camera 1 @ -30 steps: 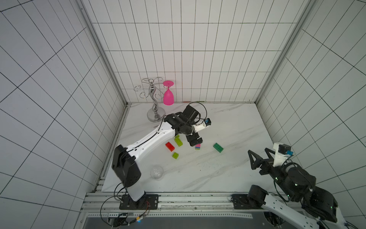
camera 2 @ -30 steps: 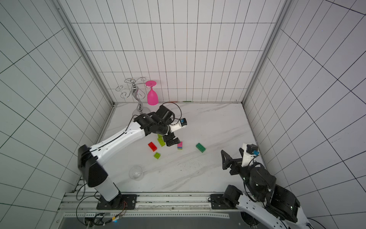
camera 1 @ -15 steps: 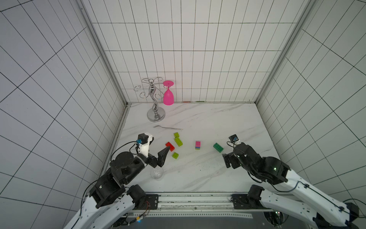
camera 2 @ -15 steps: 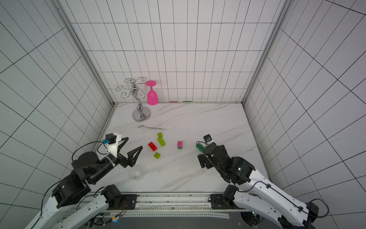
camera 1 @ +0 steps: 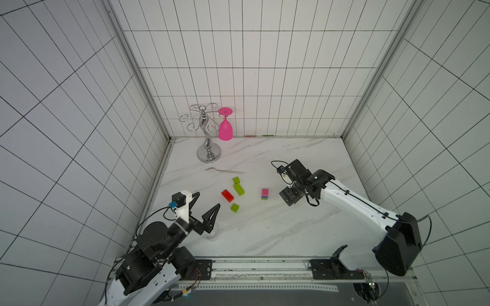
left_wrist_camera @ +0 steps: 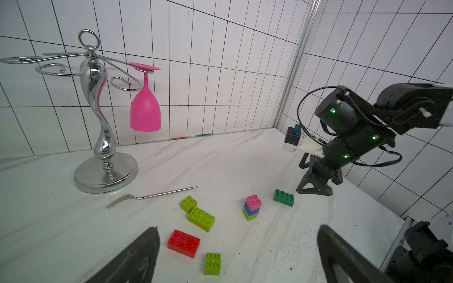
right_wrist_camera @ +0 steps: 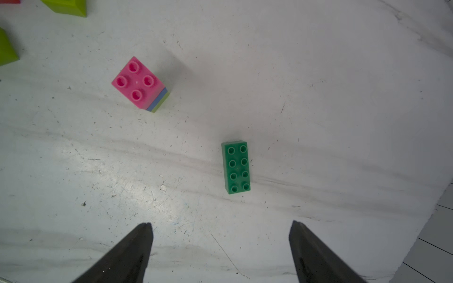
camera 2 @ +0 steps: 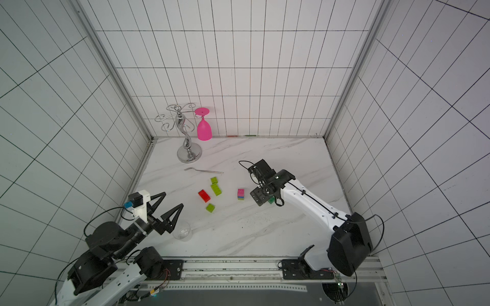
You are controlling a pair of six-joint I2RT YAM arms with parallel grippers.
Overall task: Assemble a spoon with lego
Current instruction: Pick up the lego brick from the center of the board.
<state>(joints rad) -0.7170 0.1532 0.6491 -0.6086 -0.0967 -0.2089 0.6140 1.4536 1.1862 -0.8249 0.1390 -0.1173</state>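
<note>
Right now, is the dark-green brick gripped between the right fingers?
No, the dark-green brick lies flat on the table, untouched, ahead of the open right fingers.

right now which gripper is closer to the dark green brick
Right. The right gripper is beside the dark green brick, which lies just ahead of its open jaws. The left gripper is far across the table, beyond the red brick.

A chrome stemware rack (camera 1: 208,148) stands near the back left corner of the marble counter (camera 1: 291,227). A pink goblet (camera 1: 225,129) hangs upside down from one of its arms. A silver fork (camera 1: 224,171) lies flat just in front of the rack's base. A clear glass (camera 2: 182,232) sits near the front left edge.
</note>
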